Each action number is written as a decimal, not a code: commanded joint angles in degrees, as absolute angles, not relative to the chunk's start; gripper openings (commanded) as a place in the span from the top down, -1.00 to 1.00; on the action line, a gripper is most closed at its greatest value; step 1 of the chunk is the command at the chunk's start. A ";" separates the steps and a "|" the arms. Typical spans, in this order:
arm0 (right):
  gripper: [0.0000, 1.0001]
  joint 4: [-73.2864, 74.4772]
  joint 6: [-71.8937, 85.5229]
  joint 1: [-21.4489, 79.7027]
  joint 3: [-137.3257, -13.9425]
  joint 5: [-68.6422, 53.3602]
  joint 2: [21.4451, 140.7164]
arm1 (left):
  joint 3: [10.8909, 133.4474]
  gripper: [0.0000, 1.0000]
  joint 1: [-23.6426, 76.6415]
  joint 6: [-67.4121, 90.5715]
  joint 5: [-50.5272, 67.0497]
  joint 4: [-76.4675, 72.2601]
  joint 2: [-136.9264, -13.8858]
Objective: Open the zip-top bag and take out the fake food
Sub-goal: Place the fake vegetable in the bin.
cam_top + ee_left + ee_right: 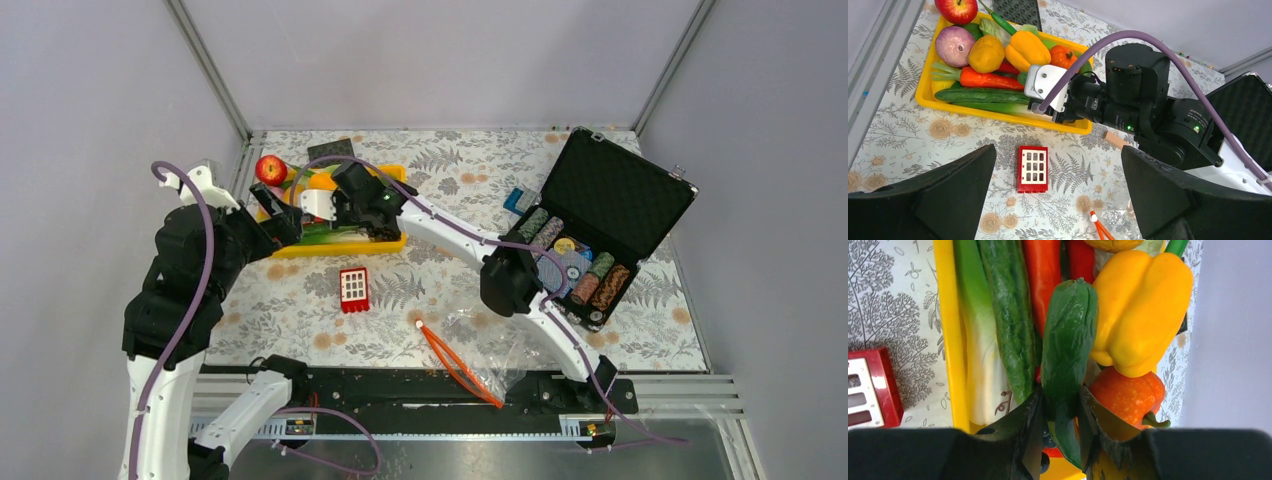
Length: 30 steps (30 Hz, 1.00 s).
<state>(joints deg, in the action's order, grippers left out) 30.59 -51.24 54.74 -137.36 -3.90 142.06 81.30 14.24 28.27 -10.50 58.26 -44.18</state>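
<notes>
Green pepper [1068, 340] is clamped in the right tool [1060, 402] over the yellow tray [950, 315]; left tool [1058, 165] gapes.

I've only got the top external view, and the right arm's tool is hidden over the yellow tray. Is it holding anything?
Observer: Yes. The right tool is shut on a dark green vegetable, gripped near one end.
Operator: What lies beside it?
Observer: A yellow bell pepper on one side, a cucumber on the other, both in the tray.
Operator: And the left tool?
Observer: The left tool is open and empty; a red block shows on the table between its fingers.
</notes>
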 commanded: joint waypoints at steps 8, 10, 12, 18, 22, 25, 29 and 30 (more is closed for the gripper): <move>0.31 27.07 -48.55 56.25 -141.24 1.70 143.16 | 80.25 -0.97 13.95 27.15 -9.78 56.49 -43.59; 0.28 26.79 -48.53 56.43 -141.17 1.70 143.25 | 80.05 -0.97 13.89 27.15 -9.61 56.42 -43.57; 0.25 26.48 -48.30 56.50 -141.13 1.64 143.39 | 79.92 -0.97 13.97 27.10 -9.58 56.24 -43.66; 0.13 26.45 -48.19 56.50 -140.99 1.19 143.53 | 79.69 -0.97 13.94 26.96 -9.34 56.09 -43.73; 0.04 26.20 -48.07 56.51 -141.03 0.96 143.47 | 79.61 -0.97 13.92 26.80 -9.46 56.13 -43.64; -0.04 26.17 -47.88 56.47 -141.02 0.79 143.36 | 79.50 -0.97 13.92 26.78 -9.51 56.13 -43.58; -0.17 26.19 -47.58 56.51 -140.82 0.56 142.83 | 79.36 -0.97 13.84 26.93 -9.57 56.15 -43.55; -0.20 26.22 -47.41 56.59 -140.62 0.41 142.56 | 79.34 -0.97 13.80 26.98 -9.50 56.10 -43.59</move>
